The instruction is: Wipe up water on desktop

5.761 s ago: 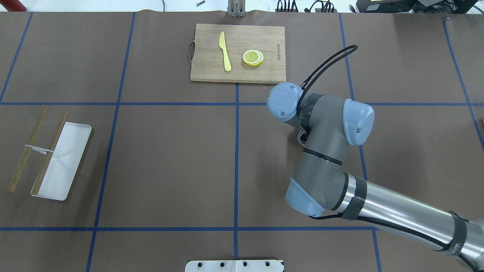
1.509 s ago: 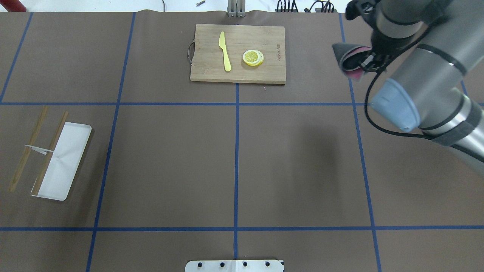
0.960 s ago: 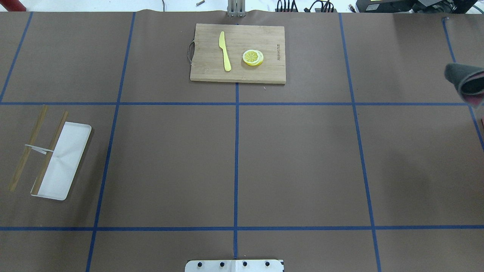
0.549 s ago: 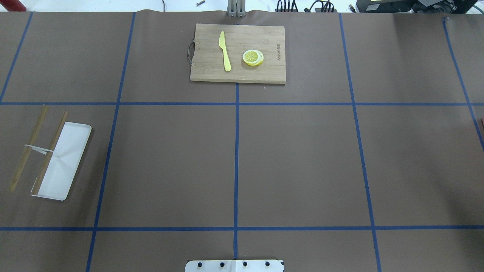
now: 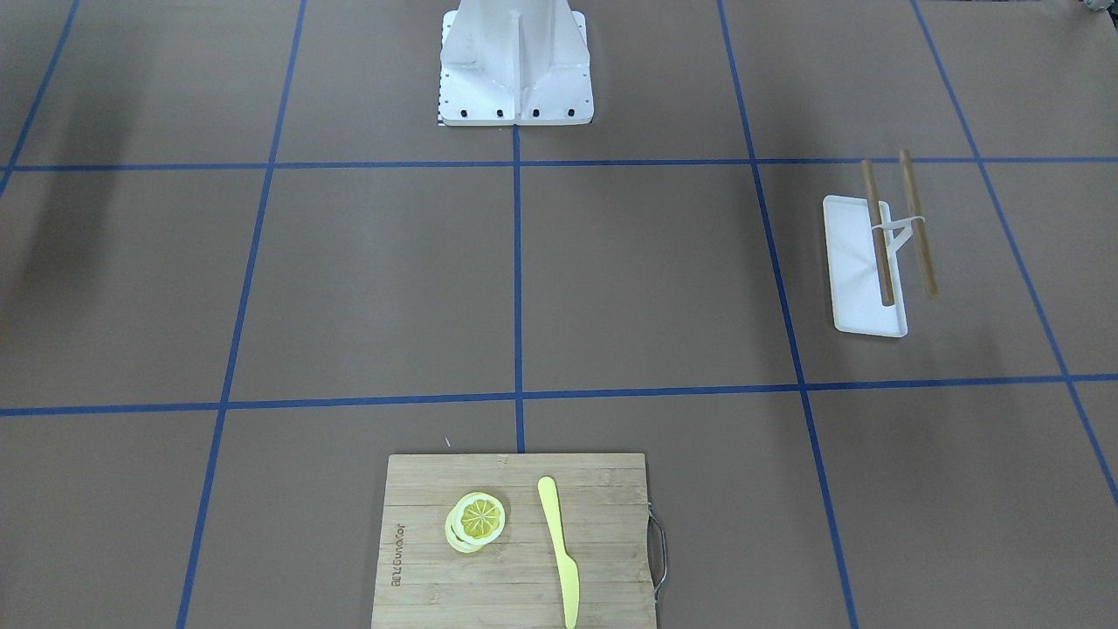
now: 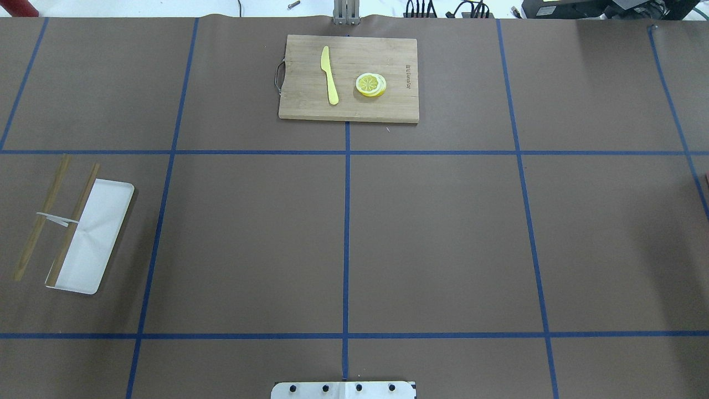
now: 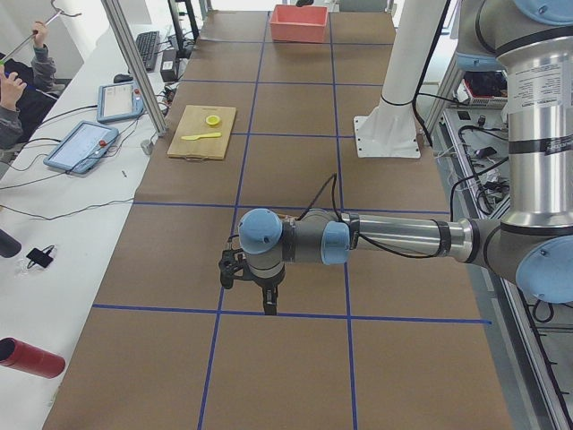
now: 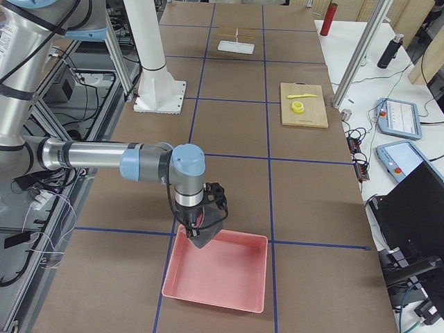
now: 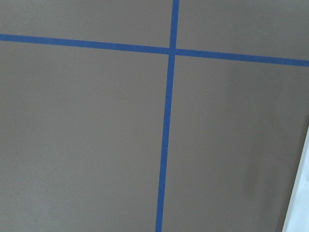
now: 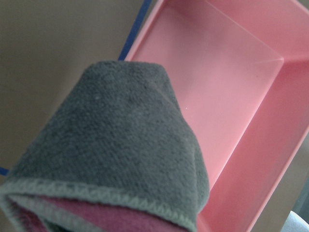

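Right now I am looking down at the counter (image 6: 443, 238), a matte brown sheet that is filling both fixed views and is crossed by blue tape lines (image 6: 345, 221) into big rectangles. It is running under both arms along the whole room, with white side benches flanking it.

At its far edge in the overhead view a bamboo cutting board (image 6: 376, 108) is lying flat, carrying a yellow knife (image 6: 330, 77) and a small stack of lemon slices (image 6: 370, 84), the two apart from each other. On the robot's left side a white tray (image 6: 99, 233) is sitting with two wooden sticks (image 6: 41, 216) joined by a pale band, one stick resting along the tray's edge. The white robot pedestal (image 5: 517, 61) is standing at the near edge.

Neither arm is showing in those two views. From the side, the left gripper (image 7: 266, 305) is hanging low over a tape line, pointing down; I cannot tell whether its fingers are released or clenched. Its wrist camera is showing brown paper, a tape crossing (image 9: 170, 50) and the white tray's edge.

At the other end the right gripper (image 8: 202, 225) is hovering over the near rim of a pink bin (image 8: 229, 267), holding a grey cloth (image 10: 120, 145) with a pink inner face bunched beneath it.

An operator (image 7: 18, 98) is sitting at the bench beside two tablets (image 7: 82, 145).
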